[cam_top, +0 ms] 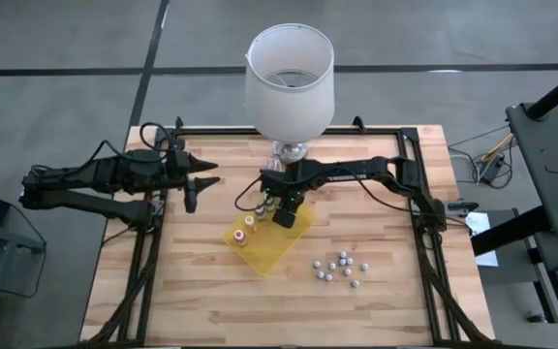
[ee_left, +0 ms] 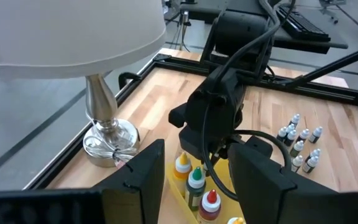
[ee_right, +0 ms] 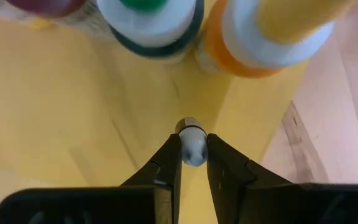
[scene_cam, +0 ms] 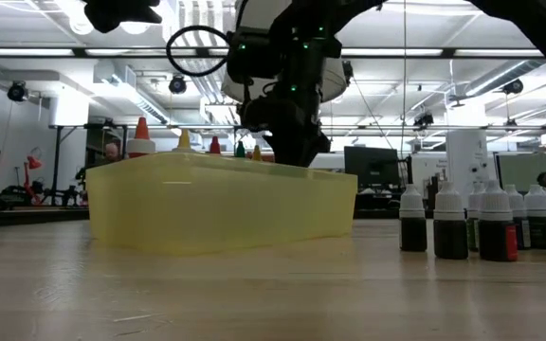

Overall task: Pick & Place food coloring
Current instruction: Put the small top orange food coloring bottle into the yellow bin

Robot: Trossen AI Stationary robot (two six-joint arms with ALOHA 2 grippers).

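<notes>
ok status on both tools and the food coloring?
Right tool shut on a bottle over the yellow tray. Left tool open, waiting. Nothing in the way.

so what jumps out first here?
The white-shaded lamp at the table's back edge. Below it, the right gripper hangs over the yellow tray, shut on a small bottle, beside bottles already standing there. The left gripper waits open, off to the side.
</notes>
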